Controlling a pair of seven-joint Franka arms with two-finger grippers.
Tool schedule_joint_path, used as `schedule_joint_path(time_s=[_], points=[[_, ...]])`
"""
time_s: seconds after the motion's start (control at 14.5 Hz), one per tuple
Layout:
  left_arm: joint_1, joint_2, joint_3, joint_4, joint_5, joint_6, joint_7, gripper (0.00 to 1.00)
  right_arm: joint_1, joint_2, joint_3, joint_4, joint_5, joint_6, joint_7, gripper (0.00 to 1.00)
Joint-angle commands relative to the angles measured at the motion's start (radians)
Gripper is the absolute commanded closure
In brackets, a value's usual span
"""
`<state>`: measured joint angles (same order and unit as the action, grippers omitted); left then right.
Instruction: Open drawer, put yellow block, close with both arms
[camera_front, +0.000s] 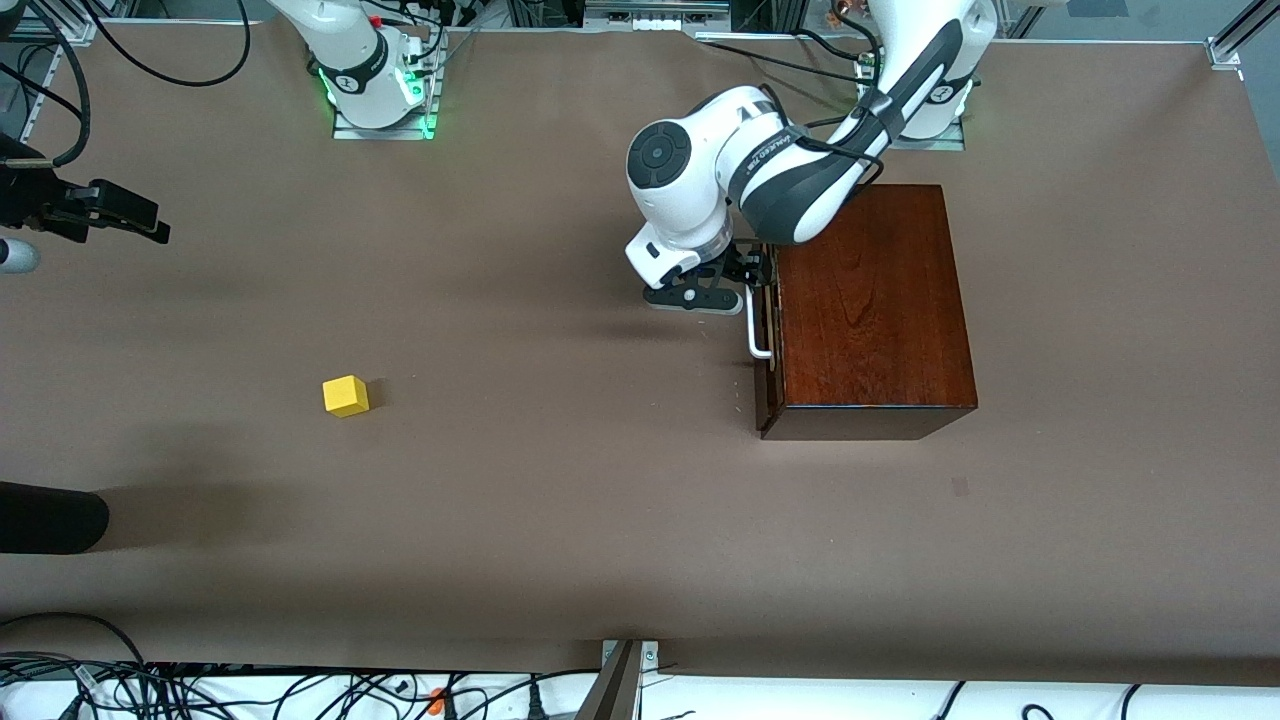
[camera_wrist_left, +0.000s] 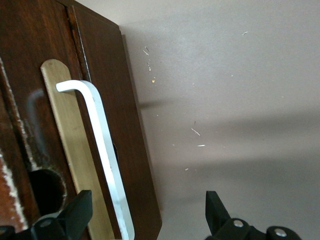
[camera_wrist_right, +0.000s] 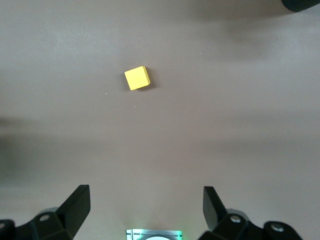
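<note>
Step one, drawer (camera_front: 768, 330) closed: left gripper (camera_front: 745, 278) spread astride handle (camera_wrist_left: 102, 150), pinch and pull next; right gripper (camera_wrist_right: 145, 210) spread, waiting away from yellow block (camera_wrist_right: 137, 78).

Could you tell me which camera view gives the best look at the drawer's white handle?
The left wrist view: the white handle runs large along the closed drawer front, between the open left gripper's fingertips. The front view shows only part of it, small beside that gripper. The right wrist view shows none of it, only the yellow block.

White arms (camera_front: 700, 170), grey joints, black cables
</note>
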<state>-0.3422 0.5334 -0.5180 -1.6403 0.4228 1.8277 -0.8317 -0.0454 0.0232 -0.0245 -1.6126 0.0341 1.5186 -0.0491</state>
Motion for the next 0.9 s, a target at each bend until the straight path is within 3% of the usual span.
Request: schedule_joint_path(time_s=[0.0, 0.83], points=[[0.014, -0.015, -0.008, -0.053, 0.042, 0.036, -0.030, 0.00, -0.011, -0.006, 0.009, 0.006, 0.000, -0.015, 0.006, 0.00], [-0.001, 0.060, -0.007, -0.036, 0.103, 0.076, -0.148, 0.00, -0.011, -0.006, 0.009, 0.006, -0.002, -0.017, 0.006, 0.00]])
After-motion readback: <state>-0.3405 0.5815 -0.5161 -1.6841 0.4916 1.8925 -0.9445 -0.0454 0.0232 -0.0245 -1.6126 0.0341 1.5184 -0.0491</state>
